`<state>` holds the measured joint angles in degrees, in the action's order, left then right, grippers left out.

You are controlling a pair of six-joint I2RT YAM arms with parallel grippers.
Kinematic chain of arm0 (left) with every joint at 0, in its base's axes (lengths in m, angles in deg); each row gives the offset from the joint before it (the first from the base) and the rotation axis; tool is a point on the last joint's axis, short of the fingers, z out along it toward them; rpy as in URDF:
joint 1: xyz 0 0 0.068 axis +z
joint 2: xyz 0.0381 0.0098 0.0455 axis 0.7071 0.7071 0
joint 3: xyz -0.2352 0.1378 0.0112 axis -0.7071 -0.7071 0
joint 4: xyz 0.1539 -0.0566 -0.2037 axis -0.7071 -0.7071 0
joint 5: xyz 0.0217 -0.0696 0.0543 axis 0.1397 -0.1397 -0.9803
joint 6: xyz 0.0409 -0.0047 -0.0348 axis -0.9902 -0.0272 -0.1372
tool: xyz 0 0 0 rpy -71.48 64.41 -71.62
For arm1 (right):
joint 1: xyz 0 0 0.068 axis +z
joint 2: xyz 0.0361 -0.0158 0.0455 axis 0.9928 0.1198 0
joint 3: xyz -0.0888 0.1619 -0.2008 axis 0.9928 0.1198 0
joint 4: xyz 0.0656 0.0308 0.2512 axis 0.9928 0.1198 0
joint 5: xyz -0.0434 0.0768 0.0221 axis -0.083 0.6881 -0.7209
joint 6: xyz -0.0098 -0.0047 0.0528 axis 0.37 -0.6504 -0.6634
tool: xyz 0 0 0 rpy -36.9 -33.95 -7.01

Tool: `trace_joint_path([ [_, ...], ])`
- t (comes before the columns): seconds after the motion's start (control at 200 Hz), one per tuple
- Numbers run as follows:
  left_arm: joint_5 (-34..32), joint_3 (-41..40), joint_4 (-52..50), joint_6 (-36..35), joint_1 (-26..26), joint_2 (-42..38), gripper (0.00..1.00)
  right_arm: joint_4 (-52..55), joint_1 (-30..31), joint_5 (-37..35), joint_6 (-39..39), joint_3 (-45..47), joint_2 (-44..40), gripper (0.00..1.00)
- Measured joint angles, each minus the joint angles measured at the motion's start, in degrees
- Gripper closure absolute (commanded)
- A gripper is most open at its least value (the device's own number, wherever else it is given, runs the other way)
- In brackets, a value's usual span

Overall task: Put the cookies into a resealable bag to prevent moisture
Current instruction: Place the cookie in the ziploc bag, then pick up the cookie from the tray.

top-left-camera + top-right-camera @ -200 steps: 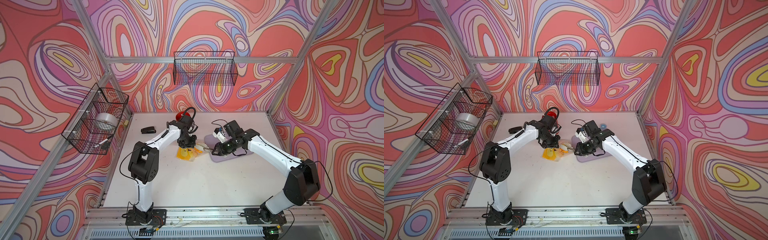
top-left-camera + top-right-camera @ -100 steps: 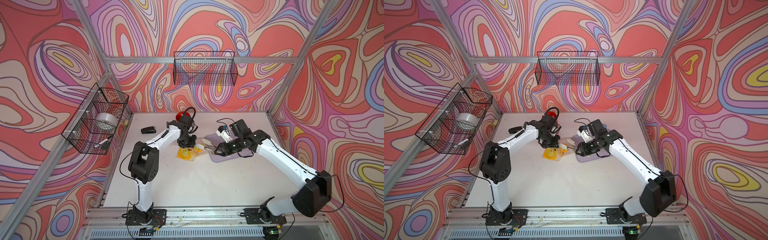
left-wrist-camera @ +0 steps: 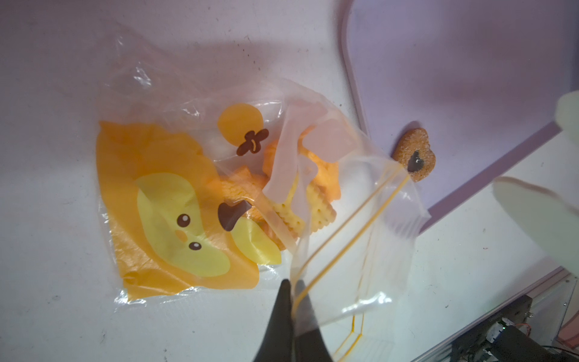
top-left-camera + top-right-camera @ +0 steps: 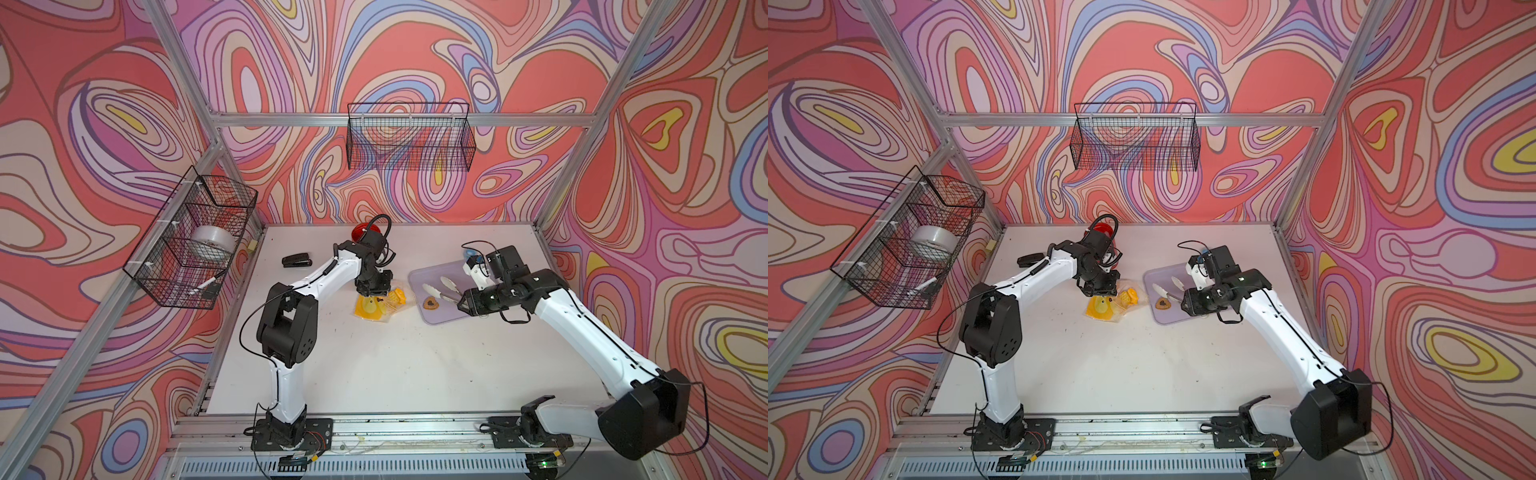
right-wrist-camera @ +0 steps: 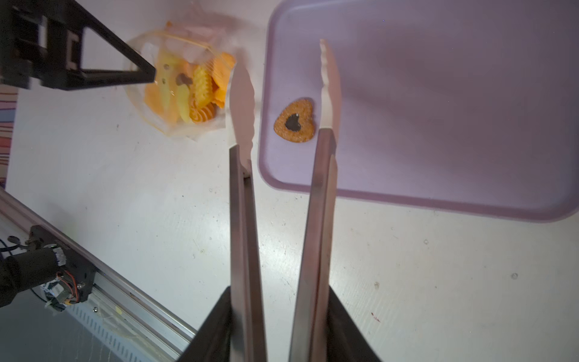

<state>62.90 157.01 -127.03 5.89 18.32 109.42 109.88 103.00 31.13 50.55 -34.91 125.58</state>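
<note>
With 12 o'clock at the back wall, the left gripper (image 4: pixel 371 291) is seen near the middle of the table (image 4: pixel 374 374). Its jaws are squeezed tight on the top edge of the resealable bag (image 3: pixel 175 203), right by the yellow zip line. That edge is lifted, so the mouth is held open and turned toward the tray.

The bag is lying on the table, just at 9 o'clock of the lilac tray (image 5: pixel 438 94). Most of the cookies (image 3: pixel 316 188) are already piled inside it.

One heart cookie (image 5: pixel 294 120) is left out. It is lying flat on the tray, toward 7 o'clock from the tray's middle.

A pair of tongs (image 5: pixel 241 203) is gripped by its two handles in the right gripper (image 4: pixel 464 302), whose jaws are about half closed on them. The tong tips are spread apart with nothing between them but air. The heart cookie is seen between the tips, close to one of them. It cannot be told if the tips are touching the tray.

The last pick-up seems to be in hand. Next, the tips should be lowered on both sides of the cookie and squeezed softly, since it is thin and may slide or crack. Then it should be carried toward 9 o'clock, dropped in the bag, and the zip pressed shut.
</note>
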Motion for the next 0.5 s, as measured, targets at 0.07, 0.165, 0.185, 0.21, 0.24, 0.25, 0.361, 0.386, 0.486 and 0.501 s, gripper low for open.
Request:
trace_joint_path([
  [0.07, -0.3, 0.0, 0.0, 0.0, 0.0, 0.0, 1.00, 0.0, 0.9, -1.3, 0.0, 0.8, 1.5, 0.56],
  [0.165, -0.4, 0.0, 0.0, 0.0, 0.0, 0.0, 1.00, -0.1, 1.9, -2.3, -0.2, 1.5, 2.9, 0.57],
  [0.185, -0.4, 0.0, 0.0, 0.0, 0.0, 0.0, 1.00, -0.1, 2.1, -2.5, -0.3, 1.5, 3.1, 0.57],
  [0.21, -0.4, 0.0, 0.0, 0.0, 0.0, 0.0, 1.00, -0.2, 2.4, -2.6, -0.4, 1.5, 3.3, 0.56],
  [0.24, -0.4, 0.0, 0.0, 0.0, 0.0, 0.0, 1.00, -0.4, 2.7, -2.8, -0.4, 1.6, 3.5, 0.57],
  [0.25, -0.4, 0.0, 0.0, 0.0, 0.0, 0.0, 1.00, -0.4, 2.8, -2.8, -0.4, 1.5, 3.5, 0.57],
  [0.361, -0.4, 0.0, -0.1, 0.0, 0.0, 0.0, 1.00, -0.8, 3.5, -3.7, -0.4, 1.5, 4.6, 0.56],
  [0.386, -0.4, 0.0, -0.1, 0.0, 0.0, 0.0, 1.00, -0.7, 3.7, -3.9, -0.4, 1.5, 5.0, 0.57],
  [0.486, -0.4, 0.0, -0.1, 0.0, 0.0, 0.0, 1.00, -0.3, 4.0, -5.8, -0.4, 1.5, 6.6, 0.57],
  [0.501, -0.4, 0.0, -0.1, 0.0, 0.0, 0.0, 1.00, -0.2, 4.1, -6.2, -0.4, 1.5, 6.8, 0.57],
])
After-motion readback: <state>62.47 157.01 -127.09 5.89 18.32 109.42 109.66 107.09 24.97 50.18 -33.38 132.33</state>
